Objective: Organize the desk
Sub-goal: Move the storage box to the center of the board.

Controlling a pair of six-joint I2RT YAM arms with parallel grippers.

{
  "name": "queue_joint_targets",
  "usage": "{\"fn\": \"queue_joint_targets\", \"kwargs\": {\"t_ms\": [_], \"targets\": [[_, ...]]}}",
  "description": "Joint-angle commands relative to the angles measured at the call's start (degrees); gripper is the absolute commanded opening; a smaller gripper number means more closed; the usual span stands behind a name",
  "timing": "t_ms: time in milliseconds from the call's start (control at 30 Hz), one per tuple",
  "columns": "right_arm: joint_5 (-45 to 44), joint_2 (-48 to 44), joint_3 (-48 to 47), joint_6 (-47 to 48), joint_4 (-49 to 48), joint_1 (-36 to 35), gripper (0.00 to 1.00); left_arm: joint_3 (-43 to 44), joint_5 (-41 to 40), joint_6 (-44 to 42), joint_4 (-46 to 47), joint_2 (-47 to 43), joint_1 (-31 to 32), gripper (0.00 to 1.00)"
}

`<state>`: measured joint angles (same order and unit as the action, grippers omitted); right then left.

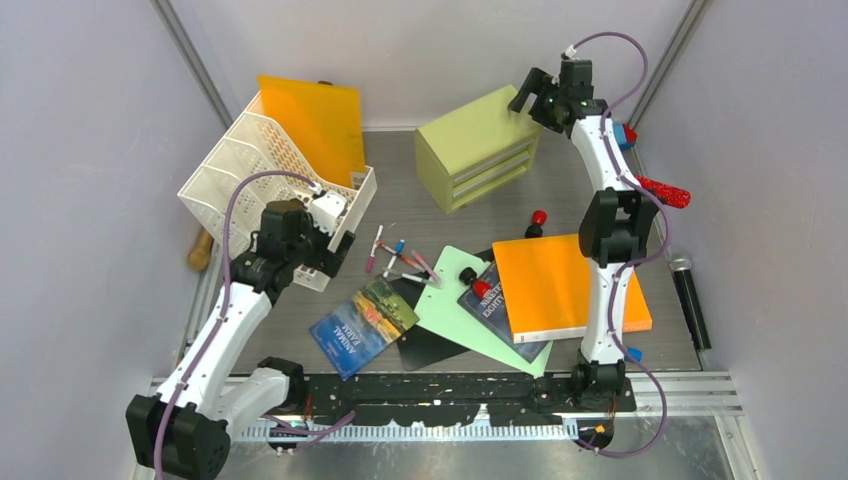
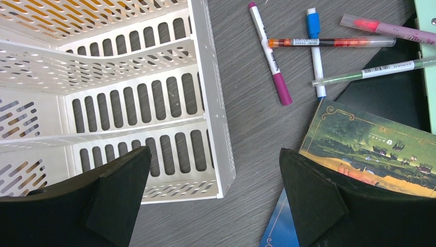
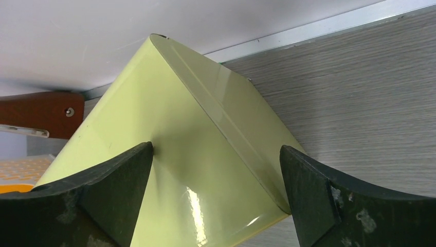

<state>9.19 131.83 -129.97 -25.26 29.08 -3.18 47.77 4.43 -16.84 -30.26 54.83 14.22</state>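
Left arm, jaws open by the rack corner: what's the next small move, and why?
Probably shift the left gripper a little toward the book and lower it over the book's edge. Its jaws stand open and empty, the book lies loose on the desk partly beneath one finger, and the white rack, with empty slots showing, stands right beside it.

Pens [image 1: 398, 258] on desk [image 1: 560, 200] (right of rack [image 1: 262, 165])

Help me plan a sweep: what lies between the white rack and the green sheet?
Several pens, scattered on the desk between rack and green sheet; clearest in the top view.
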Motion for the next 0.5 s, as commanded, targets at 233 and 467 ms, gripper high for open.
{"fn": "queue_joint_targets", "kwargs": {"t_ms": [233, 467], "targets": [[10.65, -9.47, 14.52, -3.61, -7.51, -0.55, 0.96, -0.30, 1.35, -0.06, 1.97, -2.38, -0.16, 1.00], [12.62, -15.47, 22.90, -3.05, -8.59, -1.58, 0.94, -0.74, 1.46, -0.47, 1.69, -3.24, -0.16, 1.00]]}}
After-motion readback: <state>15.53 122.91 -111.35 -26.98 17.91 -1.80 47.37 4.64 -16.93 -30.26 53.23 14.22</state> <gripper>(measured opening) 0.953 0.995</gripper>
